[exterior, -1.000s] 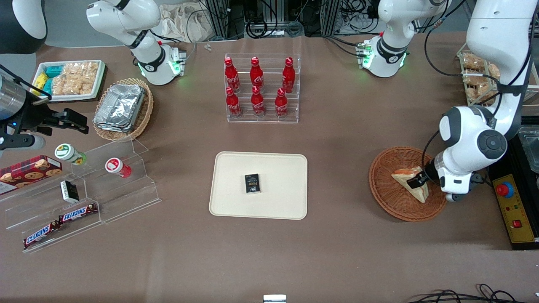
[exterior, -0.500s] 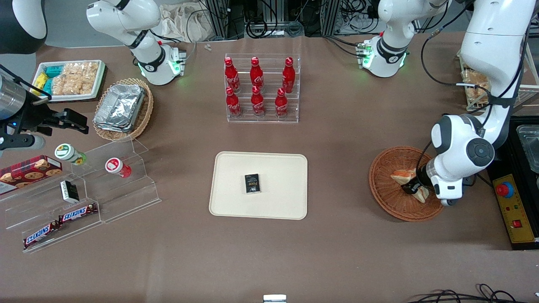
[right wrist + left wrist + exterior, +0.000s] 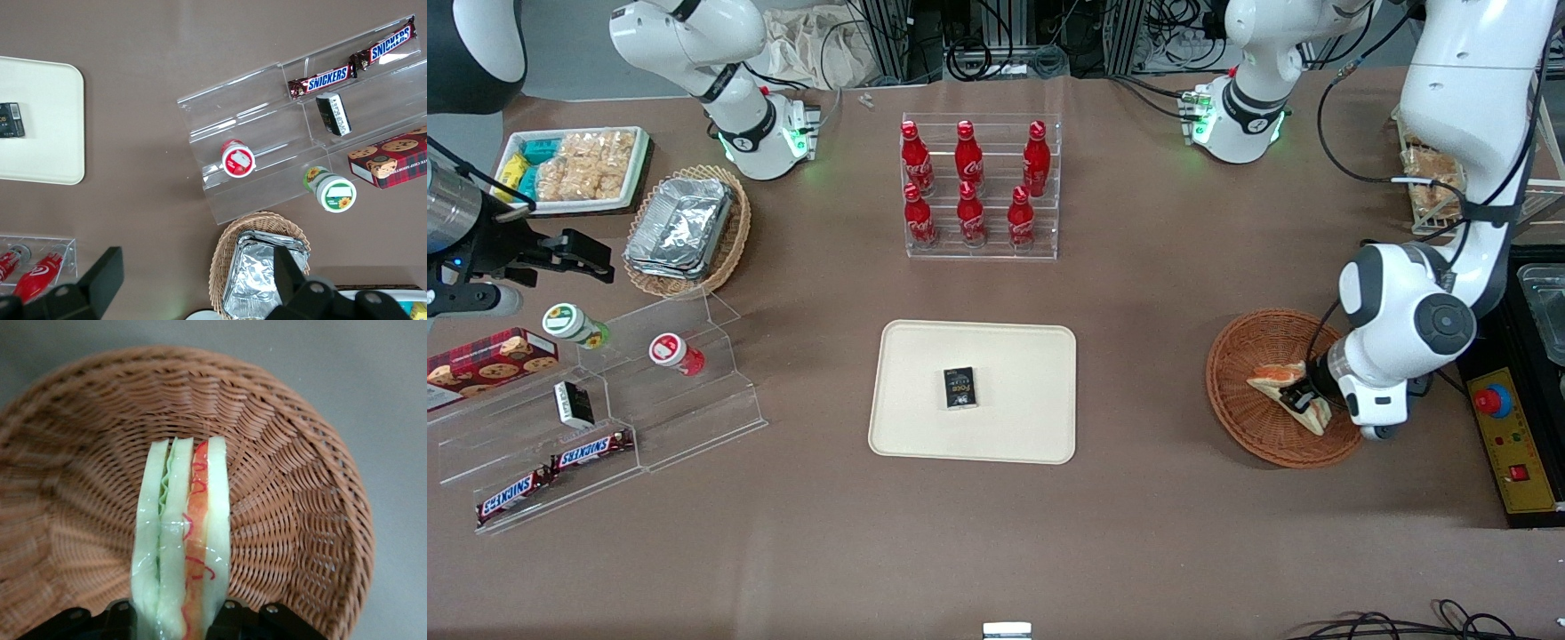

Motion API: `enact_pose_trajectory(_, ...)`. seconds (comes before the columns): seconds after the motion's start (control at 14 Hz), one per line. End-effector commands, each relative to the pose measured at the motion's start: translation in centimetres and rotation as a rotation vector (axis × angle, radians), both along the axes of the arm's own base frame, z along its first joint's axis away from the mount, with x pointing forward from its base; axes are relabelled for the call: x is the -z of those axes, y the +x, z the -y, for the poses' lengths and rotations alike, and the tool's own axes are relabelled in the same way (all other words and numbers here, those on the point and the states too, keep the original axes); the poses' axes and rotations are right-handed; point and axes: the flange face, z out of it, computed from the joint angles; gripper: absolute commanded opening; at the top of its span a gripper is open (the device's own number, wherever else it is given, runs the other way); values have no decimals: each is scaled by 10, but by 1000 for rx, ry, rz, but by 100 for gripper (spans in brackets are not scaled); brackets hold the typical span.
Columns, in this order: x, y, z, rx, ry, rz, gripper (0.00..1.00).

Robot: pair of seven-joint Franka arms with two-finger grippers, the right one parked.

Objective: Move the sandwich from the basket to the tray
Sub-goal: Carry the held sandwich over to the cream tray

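- At the working arm's end of the brown desk [image 3: 1138,533], the tool [image 3: 1303,397] sits low inside the round reddish-brown basket [image 3: 1249,418], its fingers closed against the two bread faces of the sandwich [image 3: 1276,380].
- The sandwich is a pale wedge standing on edge between the fingers; in the left wrist view, the sandwich [image 3: 181,540] shows green and red-orange filling between the slices, with the woven basket [image 3: 293,487] wall all around it.
- The basket holds nothing but the sandwich.
- Well away from the tool, toward the middle of the desk, lies the cream tray [image 3: 1014,356]. On it is a small black box [image 3: 959,388] with writing too small to read.
- Farther from the front camera than the tray, a clear tiered rack [image 3: 983,249] holds six red bottles [image 3: 969,156] with white script that I cannot read.
- Toward the parked arm's end, a clear stepped stand [image 3: 720,400] carries two bars marked SNICKERS [image 3: 591,451], a small black packet [image 3: 573,404], a red-lidded cup [image 3: 674,351] and a green-lidded cup [image 3: 574,324]; a red cookie box [image 3: 489,357] lies beside it.
- A tan basket [image 3: 734,244] holds stacked foil trays [image 3: 680,224]; near it, a white tray [image 3: 636,178] holds snack packets.
- The working arm reaches down from above, its wrist bent over the basket's rim.
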Motion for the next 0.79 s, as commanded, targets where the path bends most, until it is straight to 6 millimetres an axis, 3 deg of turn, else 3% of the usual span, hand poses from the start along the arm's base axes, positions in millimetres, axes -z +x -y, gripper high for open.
enact_pose_trajectory(0.0,-90,16,1,103,17,-65,0)
enact_pose_trajectory(0.14,-152,27,20,187,-3,-107,0)
enact_pose_trajectory(0.21,-182,29,42,223,-13,-108,0)
enact_pose_trajectory(0.36,-221,31,94,312,-33,-62,0)
enact_pose_trajectory(0.5,-234,26,161,407,-54,-26,0)
enact_pose_trajectory(0.71,-212,9,246,511,-69,-59,0)
